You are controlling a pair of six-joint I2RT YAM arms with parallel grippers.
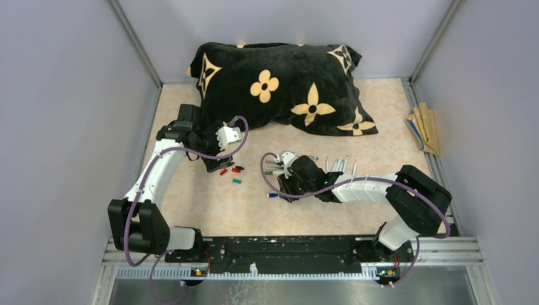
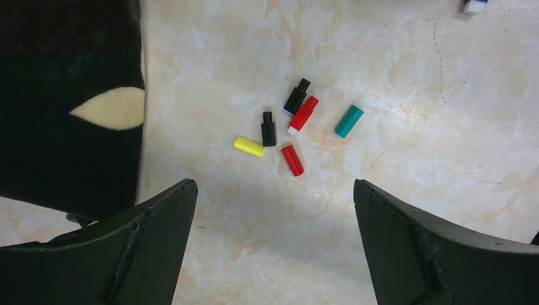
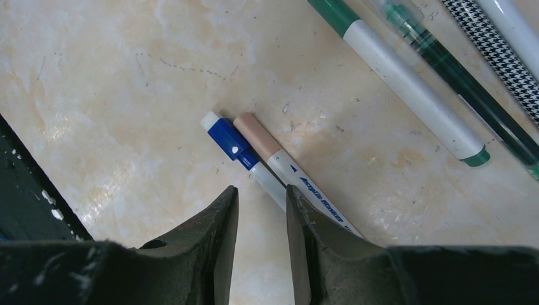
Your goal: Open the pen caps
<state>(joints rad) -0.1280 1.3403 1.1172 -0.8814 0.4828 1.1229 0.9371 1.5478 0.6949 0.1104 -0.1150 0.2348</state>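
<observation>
Right claw [image 3: 260, 190]: narrow, fingers close together low over the desk [image 3: 114, 76]; cannot tell whether pinching anything.
Blue-capped pen [image 3: 230, 138]: flat on the desk, cap on, white barrel running into the gap between the right fingers.
Tan-capped pen [image 3: 267, 147]: touching the blue one side by side, cap on, barrel passing under one finger.
Step in hand: by the look of it, taking up or settling a capped pen for uncapping.
Loose caps [image 2: 269, 129]: yellow, two black, two red and one teal, off their pens, clustered on the desk to the left of the right claw.
Left claw [image 2: 273, 182]: wide apart and empty, hovering above that cluster.
Other pens [image 3: 407, 82]: green-ended and patterned ones just beyond the pair, lying slantwise.
Pillow [image 1: 279, 82]: black with cream flowers, at the far edge.
Next move: likely a firm hold on one barrel only, clear of its neighbour, then the left claw brought across to grip the cap and pull straight along the pen.
</observation>
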